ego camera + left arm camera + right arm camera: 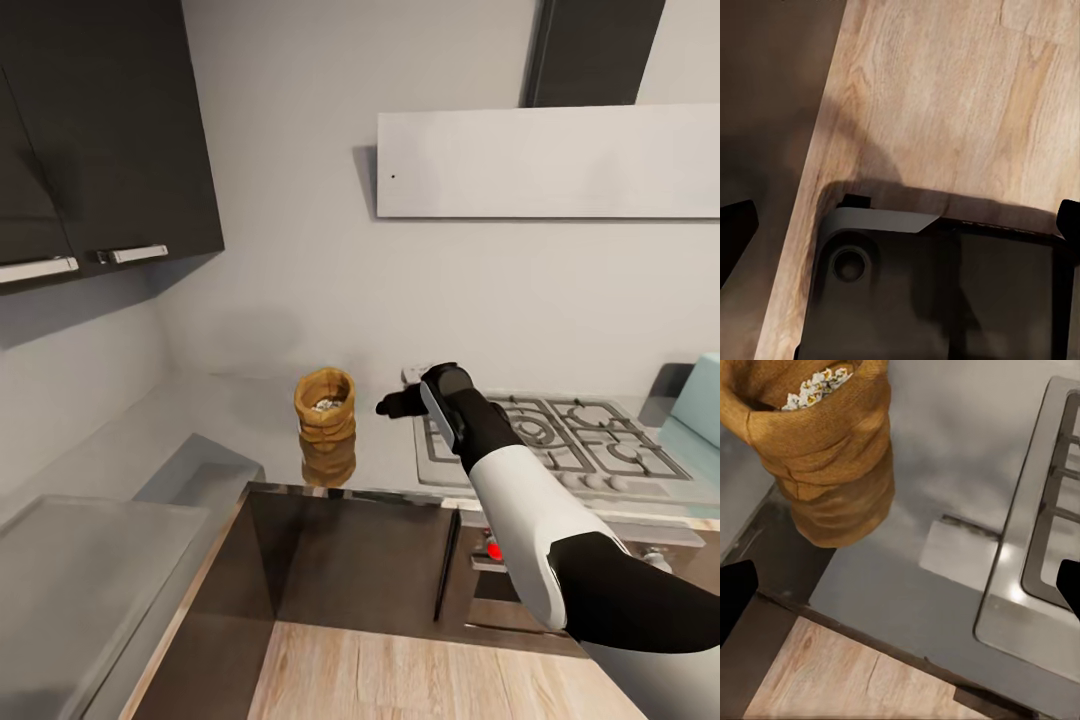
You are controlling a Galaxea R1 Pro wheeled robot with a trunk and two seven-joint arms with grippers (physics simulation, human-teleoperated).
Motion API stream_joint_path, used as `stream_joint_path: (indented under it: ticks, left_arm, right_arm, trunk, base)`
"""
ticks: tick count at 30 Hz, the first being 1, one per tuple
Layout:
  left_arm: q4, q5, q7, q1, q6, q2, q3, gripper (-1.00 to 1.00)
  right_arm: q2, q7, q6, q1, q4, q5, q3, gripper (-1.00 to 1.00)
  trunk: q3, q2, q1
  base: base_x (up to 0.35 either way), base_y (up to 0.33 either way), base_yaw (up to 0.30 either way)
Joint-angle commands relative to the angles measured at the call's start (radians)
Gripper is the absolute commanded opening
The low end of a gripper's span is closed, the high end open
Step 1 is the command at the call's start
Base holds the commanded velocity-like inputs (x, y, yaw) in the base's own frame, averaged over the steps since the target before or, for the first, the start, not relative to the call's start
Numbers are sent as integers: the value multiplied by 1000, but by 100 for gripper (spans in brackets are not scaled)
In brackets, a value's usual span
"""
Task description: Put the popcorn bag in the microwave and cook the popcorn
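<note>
We are reaching with our right gripper (392, 406) toward the popcorn bag (325, 404), which is standing upright on the countertop (240, 415), just beside the steel hob (545, 440) on the side away from the microwave (700, 400), whose pale blue corner is showing past the far end of the hob. In the right wrist view the two dark fingertips (735, 592) are sitting at opposite edges of the picture, so we are judging the right gripper as spread wide and holding nothing; the bag (825, 457) is lying ahead of them, not yet between them. The left gripper is hanging low over the wood floor (945, 97) beside our own base, and its dark tips at both edges of the left wrist view also suggest a wide opening with nothing inside. The bag is looking like soft crumpled burlap, probably very light, with small whitish popcorn (814, 386) bits showing at the open mouth. We are thinking that it will deform easily under pressure and may tip, because the countertop is glossy and smooth. The best place to take hold seems to be the middle of the body, below the rolled rim, with a gentle squeeze, keeping the bag upright so the popcorn is not spilling.
</note>
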Motion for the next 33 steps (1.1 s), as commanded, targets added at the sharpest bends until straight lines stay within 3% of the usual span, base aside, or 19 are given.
stream_joint_path:
  ticks: [1, 11, 18, 24, 27, 29, 30, 31, 32, 33]
  left_arm:
    - [1, 1, 1, -1, -3, 0, 3, 100]
    - [1, -3, 1, -1, -3, 0, 2, 100]
    - [1, -3, 1, -1, -3, 0, 2, 100]
    - [1, -3, 1, -1, -3, 0, 2, 100]
    - [1, -3, 1, -1, -3, 0, 2, 100]
    - [1, -3, 1, -1, -3, 0, 2, 100]
    - [1, -3, 1, -1, -3, 0, 2, 100]
    - [1, -3, 1, -1, -3, 0, 2, 100]
    - [1, -3, 1, -1, -3, 0, 2, 100]
    - [1, -3, 1, -1, -3, 0, 2, 100]
  right_arm:
    - [0, 5, 7, -1, -1, 5, 0, 100]
    - [0, 5, 19, 3, 1, 5, 0, 100]
    - [0, 5, 22, 3, 4, 4, 0, 100]
    - [0, 4, 50, 3, 4, -53, 0, 100]
    - [0, -27, 56, 0, 1, -67, -2, 100]
    - [0, -139, 81, -11, 0, -137, -4, 100]
    - [0, -251, 88, -15, -2, -238, -2, 100]
    - [0, -320, 89, -15, -4, -304, 1, 100]
    - [0, -424, 89, -14, -10, -410, 14, 100]
    - [0, -621, 70, -4, -82, -655, 181, 100]
  trunk:
    - [-2, -2, 1]
    - [-2, -2, 1]
    - [-2, -2, 1]
    - [-2, -2, 1]
    - [-2, -2, 1]
    - [-2, -2, 1]
    - [-2, -2, 1]
    - [-2, -2, 1]
    - [-2, -2, 1]
    - [-2, -2, 1]
  base:
    - [21, 0, 0]
    - [160, 0, -2]
    - [4, 0, -189]
    - [0, 0, -40]
    - [0, 0, -3]
    - [0, 0, 0]
    - [0, 0, 0]
    - [0, 0, 0]
    - [0, 0, 0]
    - [0, 0, 0]
